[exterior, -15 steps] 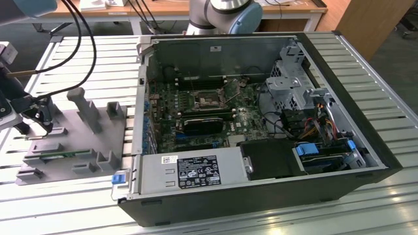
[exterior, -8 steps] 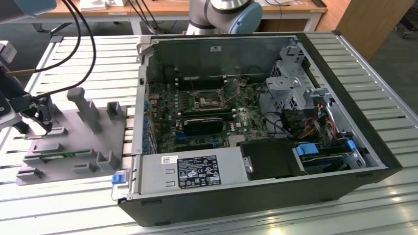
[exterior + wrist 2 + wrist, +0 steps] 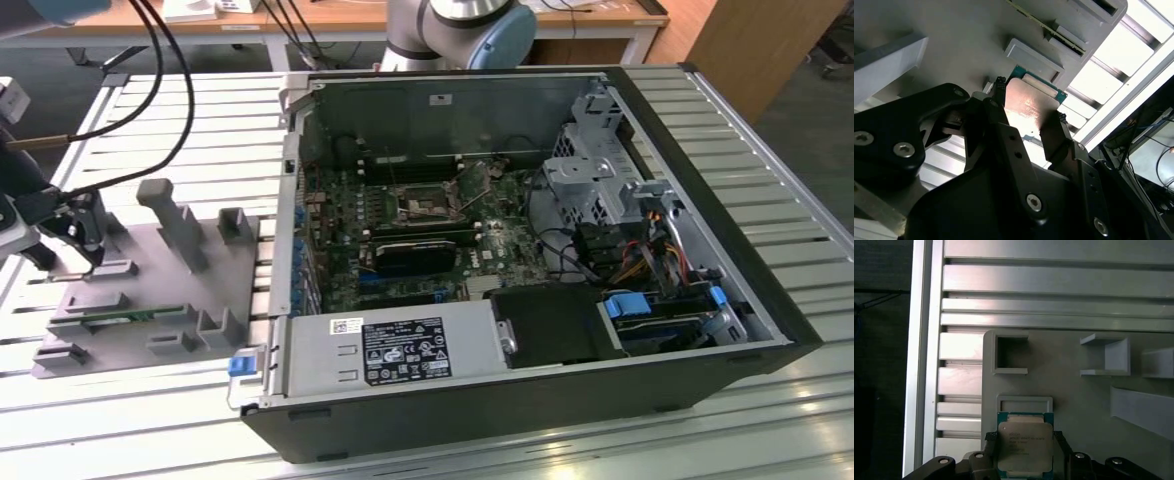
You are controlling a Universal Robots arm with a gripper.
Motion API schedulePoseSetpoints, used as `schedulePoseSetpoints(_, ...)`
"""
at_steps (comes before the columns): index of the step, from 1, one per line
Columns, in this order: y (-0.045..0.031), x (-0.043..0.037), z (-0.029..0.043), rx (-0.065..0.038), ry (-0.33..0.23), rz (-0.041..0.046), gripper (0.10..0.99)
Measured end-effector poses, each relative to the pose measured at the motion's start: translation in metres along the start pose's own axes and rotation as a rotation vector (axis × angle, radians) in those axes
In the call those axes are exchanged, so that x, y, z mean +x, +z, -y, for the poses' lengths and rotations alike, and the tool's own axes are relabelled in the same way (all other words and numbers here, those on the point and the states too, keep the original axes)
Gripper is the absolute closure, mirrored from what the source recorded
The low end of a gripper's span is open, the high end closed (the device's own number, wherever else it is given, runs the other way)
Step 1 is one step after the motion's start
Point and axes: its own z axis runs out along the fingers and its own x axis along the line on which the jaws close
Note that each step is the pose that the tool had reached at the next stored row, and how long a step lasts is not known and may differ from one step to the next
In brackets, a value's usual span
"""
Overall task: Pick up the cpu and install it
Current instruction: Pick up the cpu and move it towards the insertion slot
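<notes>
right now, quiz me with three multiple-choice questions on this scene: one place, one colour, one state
1. Where is the cpu?
A. on the floor
B. between the fingers of the claw, over the grey fixture plate
C. in a person's hand

2. What colour is the cpu's top?
A. purple
B. black
C. silver-grey

3. How is the computer case?
A. side open, motherboard exposed
B. closed up
C. wrapped in plastic

Answers:
1 B: both wrist views show a finger at each of its edges.
2 C: its metal top shines silver-grey in the first wrist view.
3 A: the exterior view looks straight onto the boards.
</notes>
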Motion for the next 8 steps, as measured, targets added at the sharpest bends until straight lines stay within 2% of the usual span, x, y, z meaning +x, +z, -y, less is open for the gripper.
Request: schedulePoseSetpoints(8,-0.0048,0.0000,-0.0002,0.000,0.000,-0.0001,0.557)
